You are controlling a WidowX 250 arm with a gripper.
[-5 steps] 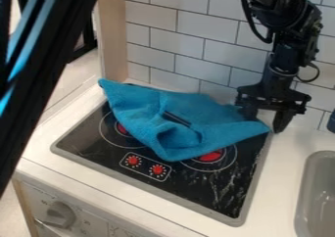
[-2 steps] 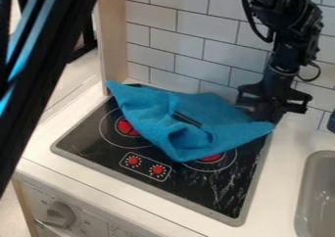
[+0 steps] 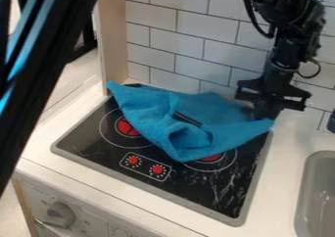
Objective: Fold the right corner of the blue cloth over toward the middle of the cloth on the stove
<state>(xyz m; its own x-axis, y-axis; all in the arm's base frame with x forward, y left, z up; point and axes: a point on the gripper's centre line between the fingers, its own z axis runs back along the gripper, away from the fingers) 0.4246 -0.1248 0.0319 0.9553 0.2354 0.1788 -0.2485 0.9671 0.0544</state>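
Black stovetop (image 3: 226, 189), blue cloth (image 3: 212, 108) crumpled across its back!
And there's the gripper (image 3: 264, 114), right at the cloth's right rear edge, wide or narrow I can't tell; a narrow dark strip (image 3: 188, 119) crosses the folds.

toy kitchen: black cooktop (image 3: 216, 192) with red burners across center, gray sink (image 3: 306, 192) at lower right, white tiled wall (image 3: 203, 40) along top, oven knob (image 3: 60, 214) lower left.

The black arm (image 3: 286, 50) has bulky, rounded joints, thin looping black cables (image 3: 252, 23) and a wide, angular end piece (image 3: 270, 90).
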